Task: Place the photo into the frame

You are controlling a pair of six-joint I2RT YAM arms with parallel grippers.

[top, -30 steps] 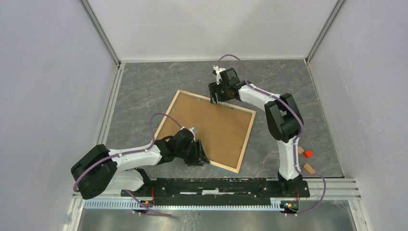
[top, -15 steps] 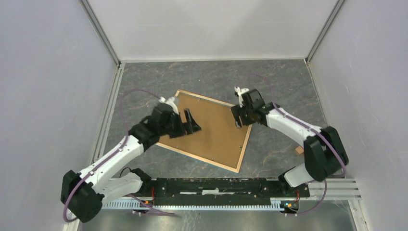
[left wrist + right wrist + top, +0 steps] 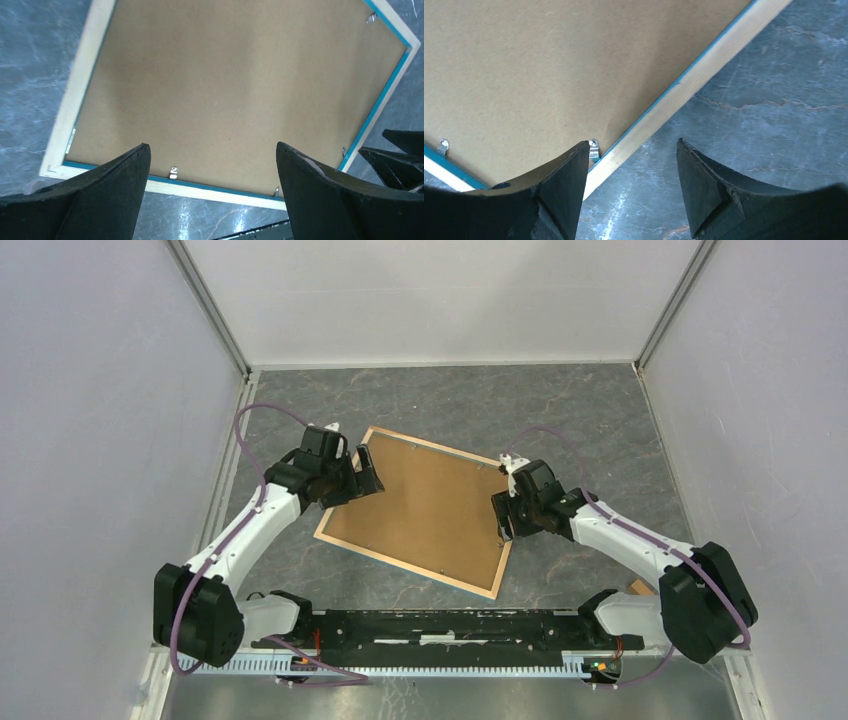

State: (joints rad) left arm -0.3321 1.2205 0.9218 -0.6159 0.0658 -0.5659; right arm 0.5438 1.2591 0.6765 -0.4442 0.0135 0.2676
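The frame [image 3: 400,565] lies face down on the table, its light wood rim around a brown backing board [image 3: 430,510]. The photo is hidden from every view. My left gripper [image 3: 365,480] hangs open over the frame's far-left edge. In the left wrist view its wide-spread jaws [image 3: 212,145] show backing board [image 3: 240,85], rim and table between them. My right gripper [image 3: 503,518] is open at the frame's right edge. In the right wrist view it [image 3: 633,141] straddles the rim [image 3: 714,58], one finger over the board beside a metal tab [image 3: 594,148].
Grey enclosure walls close in the marbled table on three sides. A black rail [image 3: 450,625] with the arm bases runs along the near edge. A small wooden block [image 3: 640,587] peeks out by the right arm's base. The right gripper's fingers [image 3: 400,155] show in the left wrist view.
My left arm swung from the frame's near edge to its far-left edge and its jaws opened wide. The right arm came from the far edge down to the right edge.
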